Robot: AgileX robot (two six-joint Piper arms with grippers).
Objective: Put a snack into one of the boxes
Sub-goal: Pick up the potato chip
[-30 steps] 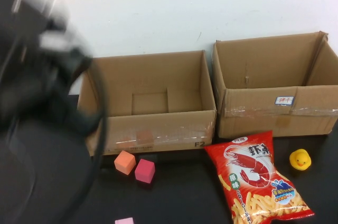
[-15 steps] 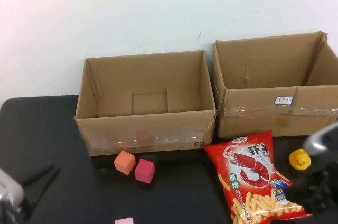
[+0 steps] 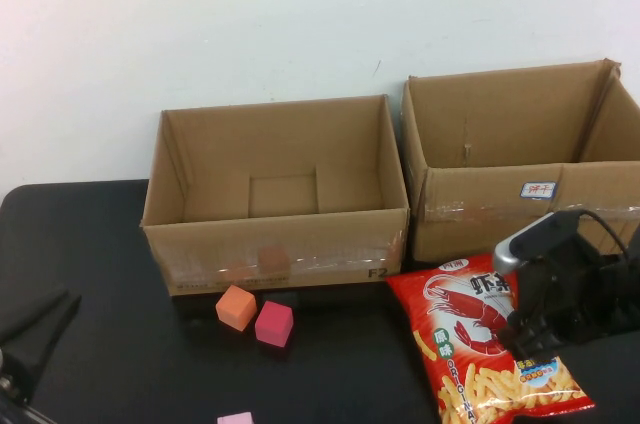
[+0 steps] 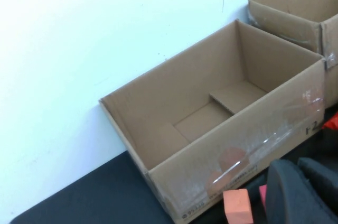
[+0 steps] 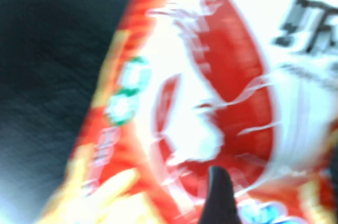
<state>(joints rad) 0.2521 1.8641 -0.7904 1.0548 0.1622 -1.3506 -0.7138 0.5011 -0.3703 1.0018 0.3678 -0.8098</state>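
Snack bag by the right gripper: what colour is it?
Red snack bag with a prawn picture, clearest in the high view, under the right gripper.

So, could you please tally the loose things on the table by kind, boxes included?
Boxes: 2
Snack bags: 1
Foam cubes: 3, orange, magenta, pink
Rubber ducks: 1
Total: 7
The right tool is over the bag; the left tool sits at the table's left edge.

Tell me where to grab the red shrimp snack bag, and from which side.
Pinch the snack bag mid-body from above: it lies flat on the table, so no edge is raised. The right gripper is over it; the left gripper sits at the near left.
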